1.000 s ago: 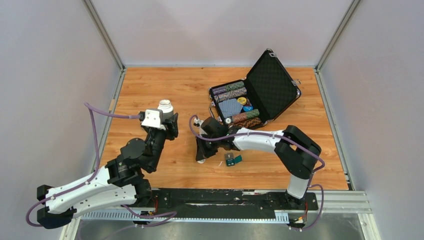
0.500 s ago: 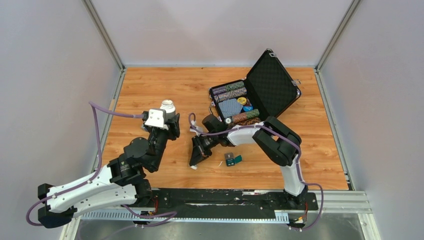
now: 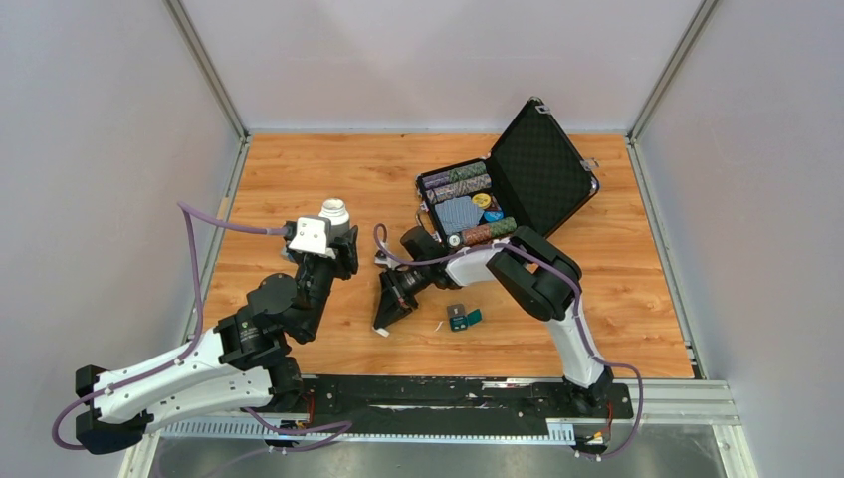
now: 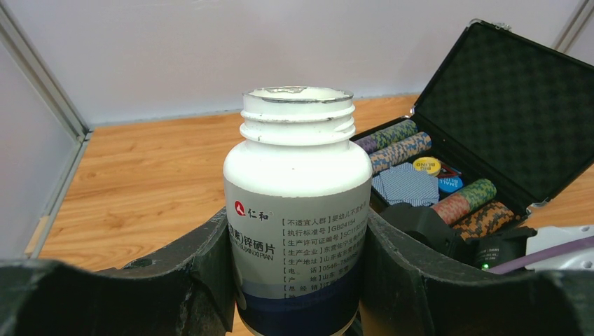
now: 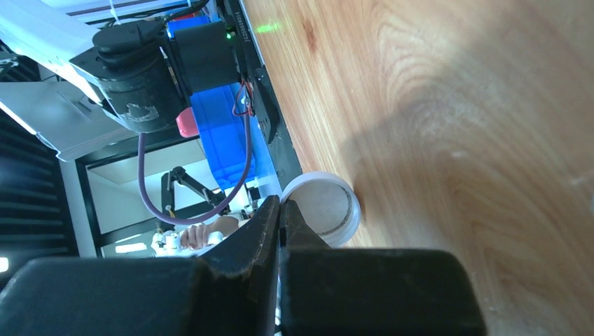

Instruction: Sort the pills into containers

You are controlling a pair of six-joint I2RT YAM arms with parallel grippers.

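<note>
Uncapped white bottle (image 4: 298, 210) is clamped upright in left gripper (image 4: 298, 294). White cap (image 5: 326, 217) is pinched at rim by right gripper (image 5: 281, 204), low at table (image 3: 299, 169). Small teal box (image 3: 464, 318) is seen open on table, near right gripper, untouched.

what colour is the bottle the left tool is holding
The bottle is white, its label grey over dark blue; clearest in the left wrist view.
</note>
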